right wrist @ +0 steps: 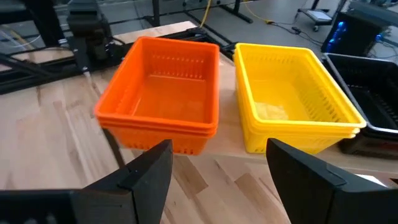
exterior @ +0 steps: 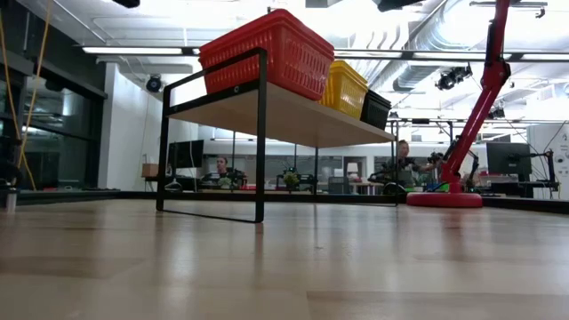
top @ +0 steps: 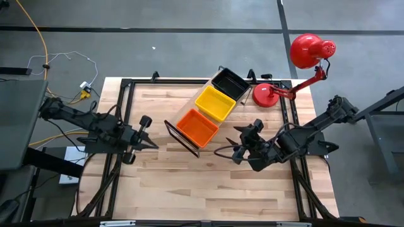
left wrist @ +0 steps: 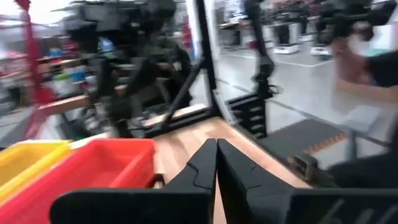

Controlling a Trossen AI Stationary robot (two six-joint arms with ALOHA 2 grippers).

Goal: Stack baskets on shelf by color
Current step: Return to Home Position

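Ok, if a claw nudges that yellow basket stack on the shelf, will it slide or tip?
Probably slides: the yellow basket stack sits low and wide on the smooth shelf. Likely light too: its walls are thin open mesh.

You get bright, even overhead light on the pale wood-plank tabletop [top: 208, 183], where shadows are faint and soft. At table height, the long ceiling strip lights [exterior: 133, 51] flare into white glare. The light-wood shelf with black wire frame [exterior: 293, 116] turns its darker underside toward you, and the planks carry a dull sheen.
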